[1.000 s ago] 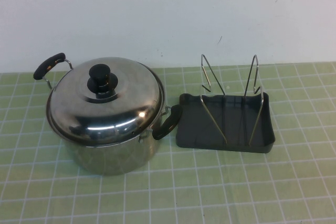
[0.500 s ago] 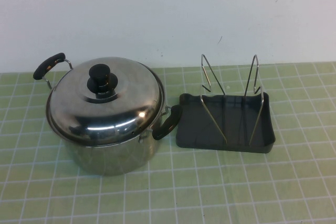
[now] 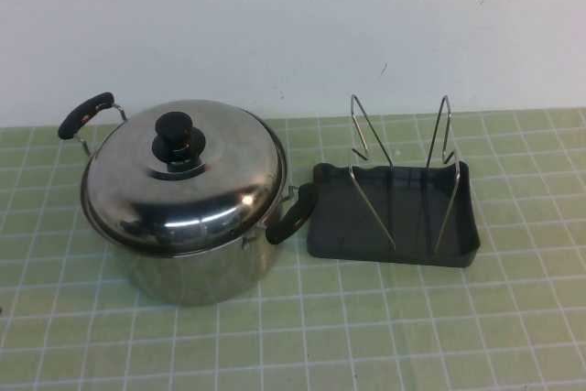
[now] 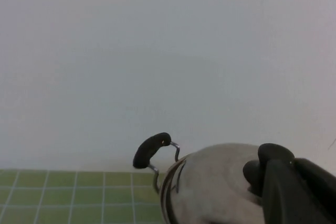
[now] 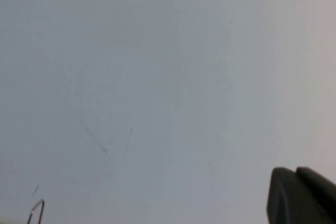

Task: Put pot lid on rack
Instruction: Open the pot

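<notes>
The one difference in the high view is a small dark sliver at the frame's left edge, lower left, over the counter [image 3: 55, 336]; what it is cannot be told. The left claw [image 4: 294, 192] shows beside the pot lid [image 4: 215, 182], the right claw [image 5: 302, 195] against the wall.

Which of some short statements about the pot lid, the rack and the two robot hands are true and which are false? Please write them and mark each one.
1. The pot lid sits on the pot. True.
2. The rack already holds the lid. False: its wire loops hold nothing.
3. The rack stands to the robot's right of the pot. True.
4. The left hand grips the lid's knob. False: in the high view nothing touches the knob.
5. The right hand is over the rack. False: it is absent from the high view.
</notes>
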